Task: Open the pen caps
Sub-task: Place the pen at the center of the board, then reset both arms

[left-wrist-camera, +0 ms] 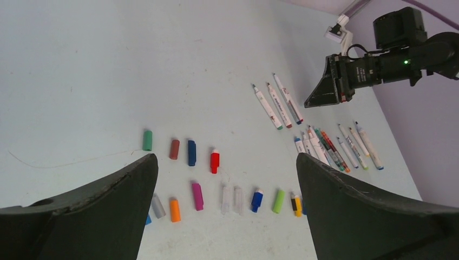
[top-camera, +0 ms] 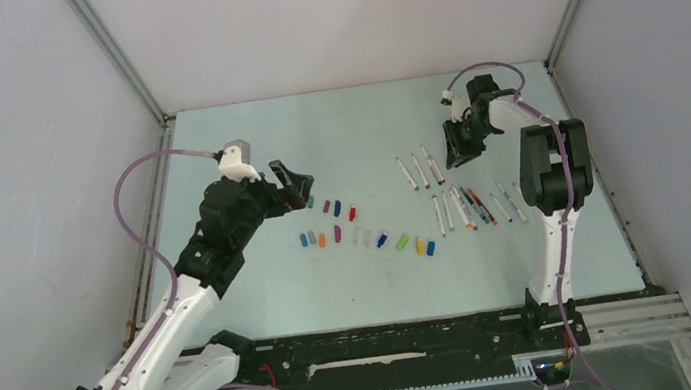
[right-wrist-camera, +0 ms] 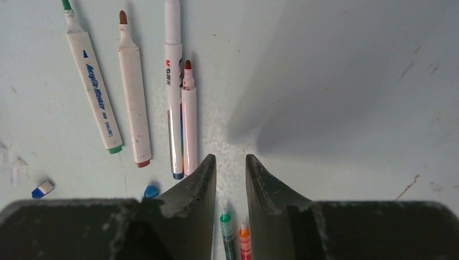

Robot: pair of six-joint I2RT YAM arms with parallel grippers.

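Pale grey walls enclose a light blue worktop (top-camera: 263, 287) on three sides. Near the middle of the worktop, the pen caps (top-camera: 354, 230) are laid loose in two rough rows: green, brown, blue and red in the farther row, and grey, orange, purple, clear, blue, green and yellow-orange in the nearer row. All are seen off the pens, lying flat and apart from one another.

Toward the right edge, the uncapped pens (top-camera: 463, 195) are laid in two groups, a few toward the far right corner and a larger cluster nearer, their tips bared.

The left gripper (top-camera: 296, 185) is held above the left end of the cap rows, its jaws spread wide with nothing between them. The right gripper (top-camera: 457, 148) is poised over the farther pen group, just beside the white barrels; its fingers (right-wrist-camera: 197, 184) are seen slightly parted, a narrow gap showing between them, and nothing is gripped.
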